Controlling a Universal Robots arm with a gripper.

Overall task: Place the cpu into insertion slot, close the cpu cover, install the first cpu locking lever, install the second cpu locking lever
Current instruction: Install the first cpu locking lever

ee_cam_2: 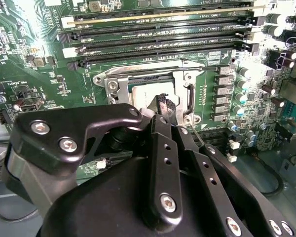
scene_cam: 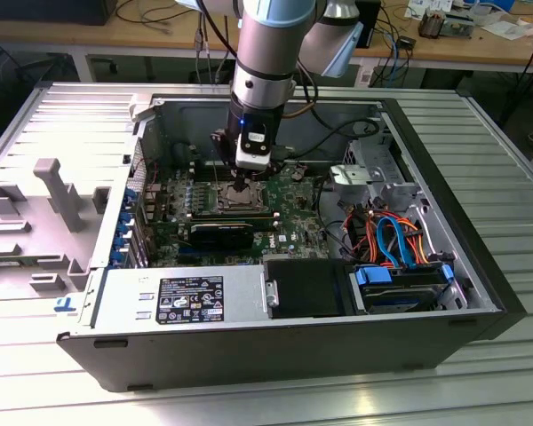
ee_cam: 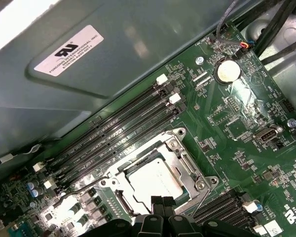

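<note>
The cpu [ee_cam: 150,180] lies in the slot [ee_cam: 175,143] on the board, with the cover [ee_cam: 138,162] flat around it. The gripper [ee_cam: 161,202], fingertips together and holding nothing, stands over the slot's edge.

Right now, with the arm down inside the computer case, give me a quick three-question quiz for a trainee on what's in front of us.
1. True or false: the cpu cover lies closed around the cpu.
2. The gripper hangs nearest to: A the cpu, B the coin battery, C the blue cables.
3. What colour is the circuit board around the socket?
Key: 1 true; 2 A; 3 green.
</note>
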